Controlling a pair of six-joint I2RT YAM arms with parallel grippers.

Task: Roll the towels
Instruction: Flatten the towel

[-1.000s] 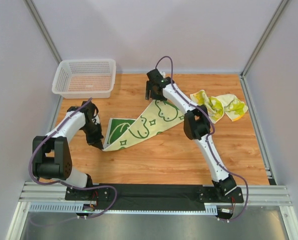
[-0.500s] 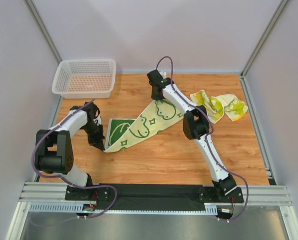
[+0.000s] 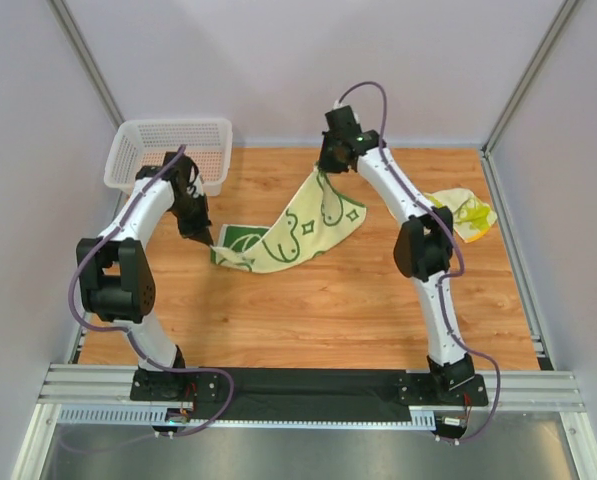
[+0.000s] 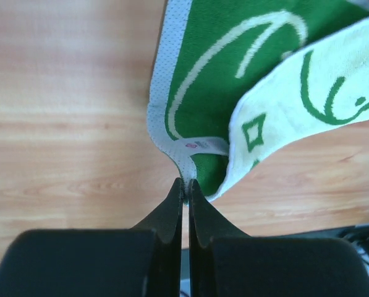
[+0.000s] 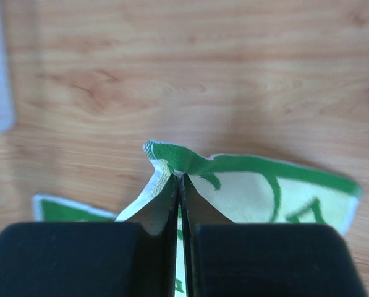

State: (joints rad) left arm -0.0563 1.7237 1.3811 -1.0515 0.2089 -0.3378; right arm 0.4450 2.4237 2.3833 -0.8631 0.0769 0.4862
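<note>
From above, the left gripper [image 3: 207, 238] is hanging just in front of the white mesh basket [image 3: 168, 152], clamping 1 end of a cream towel [image 3: 300, 226]. The right gripper [image 3: 325, 170] is hovering off to the basket's right at about the same depth, pinching the other end higher up. The towel is sagging between the 2, its middle drooping to the wooden table [image 3: 328, 310] or very near it, with the green underside showing nearest the basket. A second towel [image 3: 465, 213] is lying crumpled well apart from the basket, on the far right. Through the left wrist camera, the jaws are pressing together on only a sliver of the towel's [image 4: 233, 86] pale hem beside its label, and the cloth is folding over itself. Through the right wrist camera, the jaws are likewise nipping a tiny puckered bit of green edge [image 5: 178, 162]. I'm thinking both holds are looking thin, so any pull to stretch the cloth risks tugging a corner free. The twist could set it down creased, spoiling a tidy roll, and the left arm, working so near the basket, could be knocking it.
</note>
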